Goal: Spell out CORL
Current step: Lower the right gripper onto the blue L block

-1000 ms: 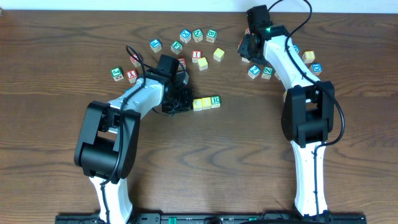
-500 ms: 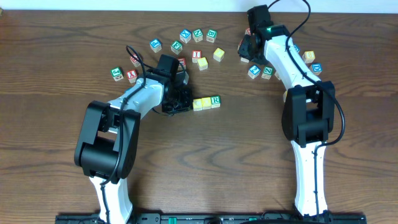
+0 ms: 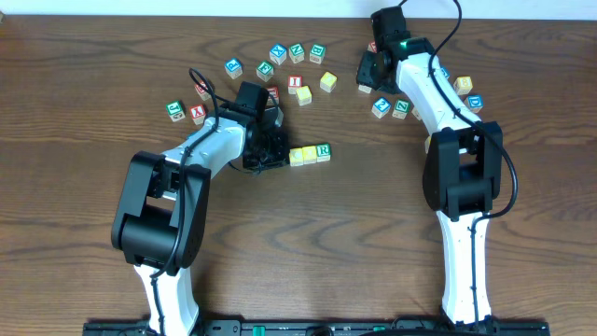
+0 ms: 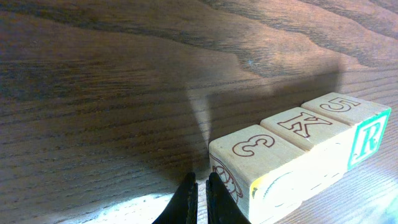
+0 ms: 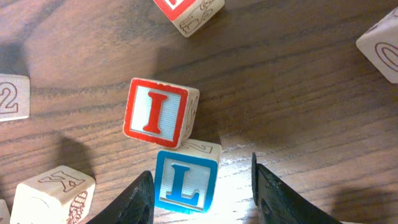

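Observation:
A row of three wooden blocks (image 3: 310,153) lies mid-table; in the left wrist view they show a 3 (image 4: 252,163), a K (image 4: 303,126) and a green R (image 4: 367,138) on their faces. My left gripper (image 4: 200,194) is shut and empty, its tips on the table just left of the row's end block; it also shows in the overhead view (image 3: 268,149). My right gripper (image 5: 202,190) is open and low over a blue L block (image 5: 185,182), which sits between the fingers near the left one. A red I block (image 5: 155,114) touches the L block's far side.
Loose letter blocks lie scattered at the back middle (image 3: 280,53), at the left (image 3: 174,110) and around the right arm (image 3: 381,105), with more at the far right (image 3: 464,85). In the right wrist view other blocks lie at the left (image 5: 53,193) and top (image 5: 189,9).
My right gripper has shifted slightly toward the back left. The left arm and the row of blocks have not moved.

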